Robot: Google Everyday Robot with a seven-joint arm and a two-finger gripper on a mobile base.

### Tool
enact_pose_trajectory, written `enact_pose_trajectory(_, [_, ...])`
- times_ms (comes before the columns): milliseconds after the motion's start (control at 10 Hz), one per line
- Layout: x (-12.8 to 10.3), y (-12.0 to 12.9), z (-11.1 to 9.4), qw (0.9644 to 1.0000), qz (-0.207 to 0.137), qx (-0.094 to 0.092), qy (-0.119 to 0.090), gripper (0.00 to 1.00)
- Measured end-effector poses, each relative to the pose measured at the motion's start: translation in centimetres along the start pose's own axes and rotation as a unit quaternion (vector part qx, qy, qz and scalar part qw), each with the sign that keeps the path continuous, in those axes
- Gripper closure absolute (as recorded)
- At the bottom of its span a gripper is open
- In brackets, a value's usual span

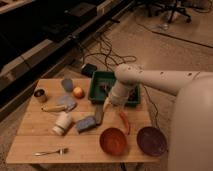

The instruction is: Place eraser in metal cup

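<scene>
The eraser [99, 115], a dark oblong block, lies on the wooden table [30, 137] between a blue pad and a red chili. My gripper [103, 106] hangs to the right of the eraser, pointing down from the white arm [150, 79], and it looks open. I cannot tell whether it touches the eraser. The metal cup [40, 95], small and shiny, stands upright near the table's far left edge, well away from the gripper.
A blue pad [86, 123] and a white cylinder [62, 123] lie left of the eraser. A fruit [78, 92], a blue-grey cup [66, 84] and a banana [52, 107] lie between eraser and metal cup. Also here: green tray [95, 87], chili [124, 121], two bowls [113, 141], fork [50, 151].
</scene>
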Motion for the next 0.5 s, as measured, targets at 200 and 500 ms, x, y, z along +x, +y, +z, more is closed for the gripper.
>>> enact_pose_trajectory(200, [0.4, -2.6, -1.9, 0.9986, 0.051, 0.012, -0.012, 0.50])
enact_pose_trajectory(500, [0.5, -2.6, -2.0, 0.9984, 0.054, 0.013, -0.012, 0.50])
